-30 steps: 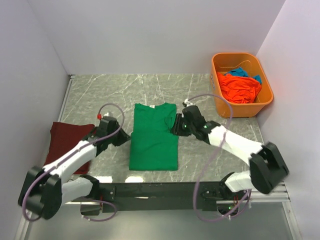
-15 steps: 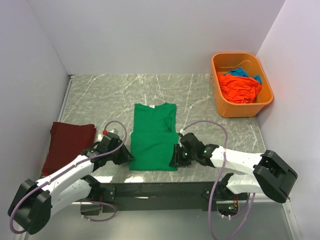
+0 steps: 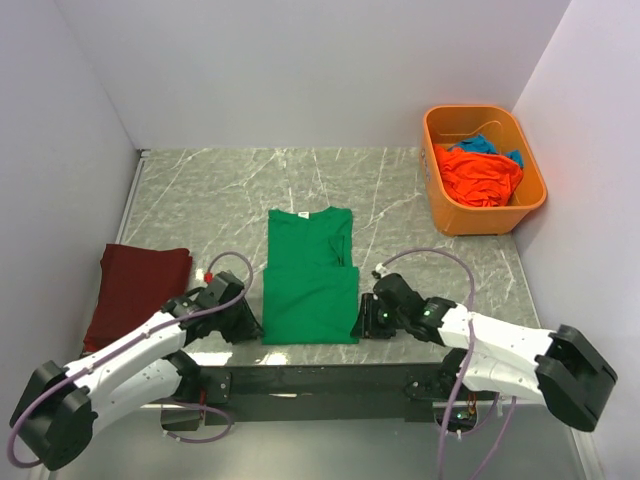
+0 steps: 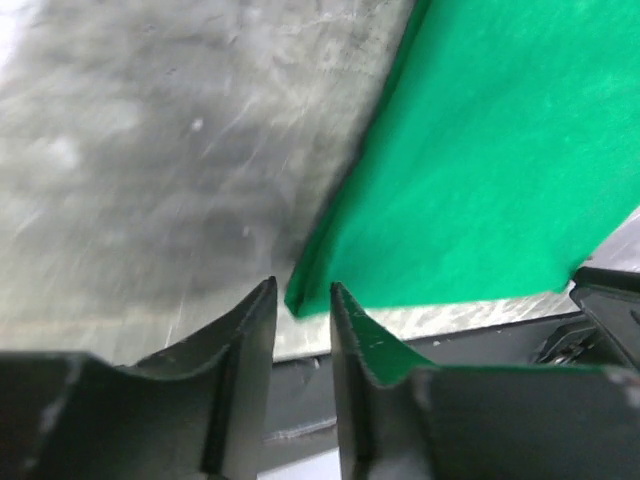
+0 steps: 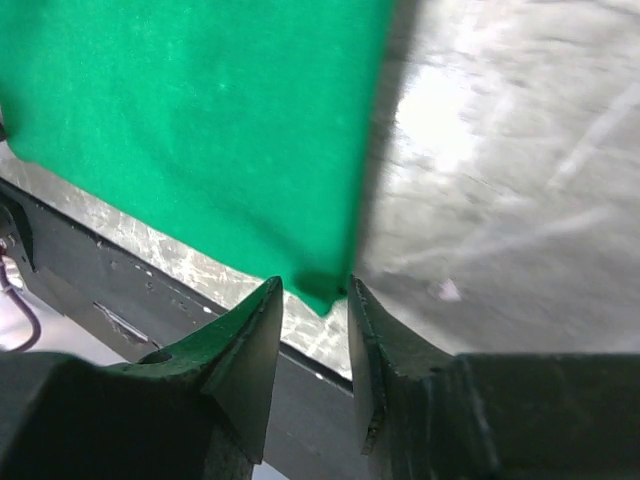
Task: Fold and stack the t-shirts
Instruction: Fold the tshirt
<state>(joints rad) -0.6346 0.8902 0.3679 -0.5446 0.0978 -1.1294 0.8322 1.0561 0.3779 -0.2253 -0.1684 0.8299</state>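
- Tabletop [image 3: 200, 190], grey and marbled, is carrying all of the laundery and is taking up most of the top view.
- A green t-shirt [image 3: 310, 280] is lying flat at the middle of it, folded into a long rectangle, with the collar at the far end and the hem near the table's near edge.
- An orange plastic tub [image 3: 470, 222] is sitting at the far right corner, well apart from the green t-shirt.
- A maroon t-shirt [image 3: 135, 285] is lying folded at the left edge, beside the left arm.
- An orange t-shirt [image 3: 480, 175] is lying crumpled in the tub, filling most of it.
- A blue t-shirt [image 3: 483, 143] is peeking out behind the orange one, mostly hidden.
- The left gripper [image 4: 302, 288] is hovering low at the near left corner of the green t-shirt [image 4: 480, 180], its fingers standing parted by a narrow gap with the cloth corner right at their tips.
- The right gripper [image 5: 315, 285] is doing the same at the near right corner of the green t-shirt [image 5: 200, 120], fingers apart, the corner sitting between the tips without being pinched.
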